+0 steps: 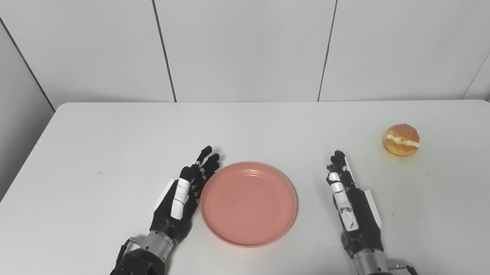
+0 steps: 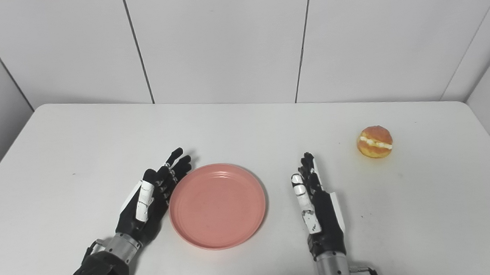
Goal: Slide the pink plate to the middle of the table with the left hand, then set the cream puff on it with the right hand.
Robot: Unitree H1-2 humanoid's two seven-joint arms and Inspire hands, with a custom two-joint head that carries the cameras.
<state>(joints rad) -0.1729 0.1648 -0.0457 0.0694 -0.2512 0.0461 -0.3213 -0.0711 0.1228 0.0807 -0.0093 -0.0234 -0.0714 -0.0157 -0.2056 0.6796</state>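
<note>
Your left hand point(image 1: 180, 198) lies at the left rim of the pink plate point(image 1: 248, 203), fingers extended and apart, grasping nothing; whether it actually touches the rim cannot be confirmed. The plate sits flat near the middle of the white table point(image 1: 98, 139), nothing on it. Your right hand point(image 1: 348, 199) stands edge-up to the plate's right, clear of it, fingers straight, holding nothing. The cream puff point(image 1: 401, 140) rests on the table beyond and right of that hand, well apart.

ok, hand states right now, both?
Left hand: open, holding nothing, fingers against the pink plate rim.
Right hand: open, empty, clear of the cream puff.
</note>
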